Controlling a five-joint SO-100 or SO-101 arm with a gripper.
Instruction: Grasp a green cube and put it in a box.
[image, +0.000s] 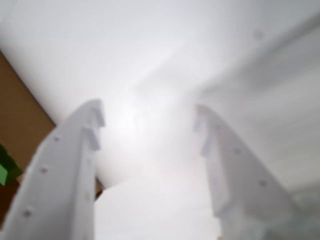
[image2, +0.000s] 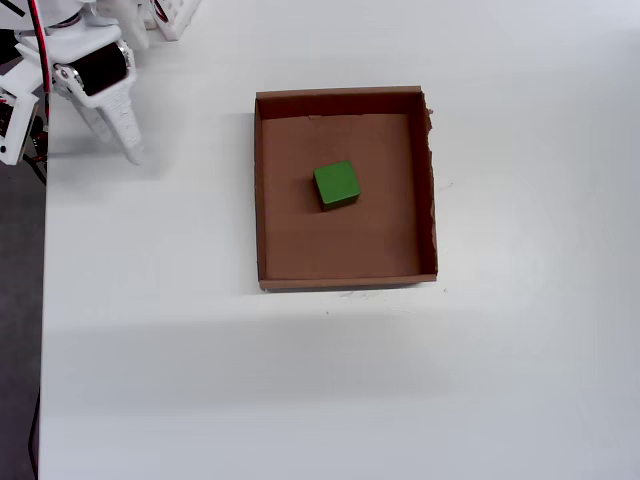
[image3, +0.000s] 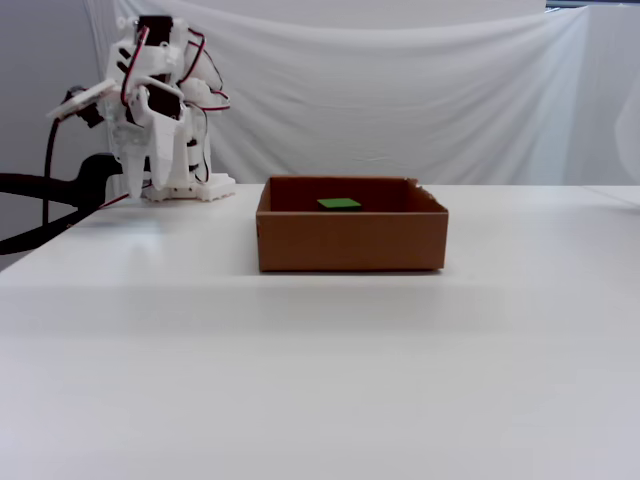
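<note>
Green cube (image2: 337, 185): small, solid, matte; likely light and rigid, not slippery, best pinched across two opposite flat faces. Location: on floor of box (image2: 345, 99), near centre, clear of walls. Box: shallow brown cardboard, on white counter (image2: 300, 380). Fingers (image: 105, 120): spread, empty, well apart from box, over bare counter

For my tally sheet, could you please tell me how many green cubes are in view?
1: the green cube lies on the floor of the box, near its middle. The overhead view shows no hidden spots.
</note>
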